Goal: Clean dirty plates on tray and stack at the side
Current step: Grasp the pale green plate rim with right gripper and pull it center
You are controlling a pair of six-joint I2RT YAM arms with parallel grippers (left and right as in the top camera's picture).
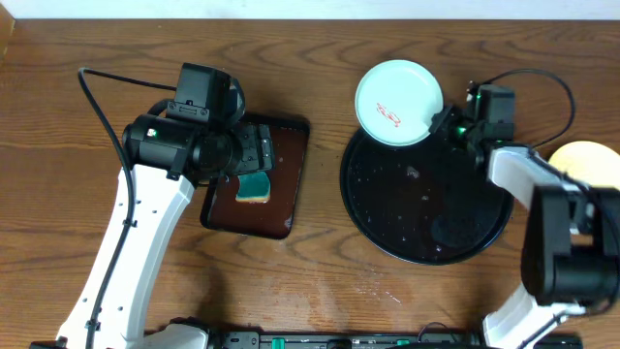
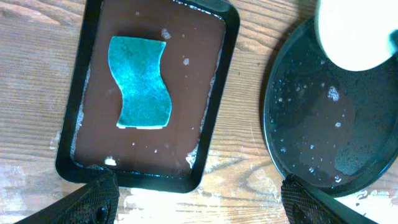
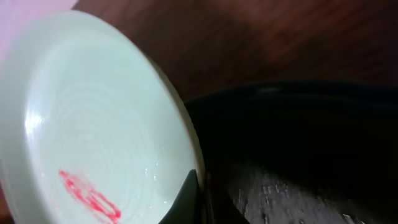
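A pale mint-white plate [image 1: 397, 102] with a red smear is held tilted over the far edge of the round black tray [image 1: 387, 218]. My right gripper [image 1: 448, 121] is shut on its rim; the right wrist view shows the fingers [image 3: 200, 200] pinching the plate's edge [image 3: 93, 124] above the wet tray [image 3: 298, 155]. A pale yellow plate [image 1: 586, 160] lies at the right edge, partly hidden by the right arm. My left gripper [image 2: 199, 198] is open above the brown rectangular tray [image 2: 84, 93], above a teal sponge [image 2: 140, 84]. The plate [image 2: 351, 31] and black tray [image 2: 323, 124] also show in the left wrist view.
The brown rectangular tray [image 1: 291, 179] holds soapy water and the teal sponge [image 1: 255, 186]. The black tray's surface is wet with droplets. A black cable [image 1: 102, 107] loops at the left. Bare wood lies between the two trays.
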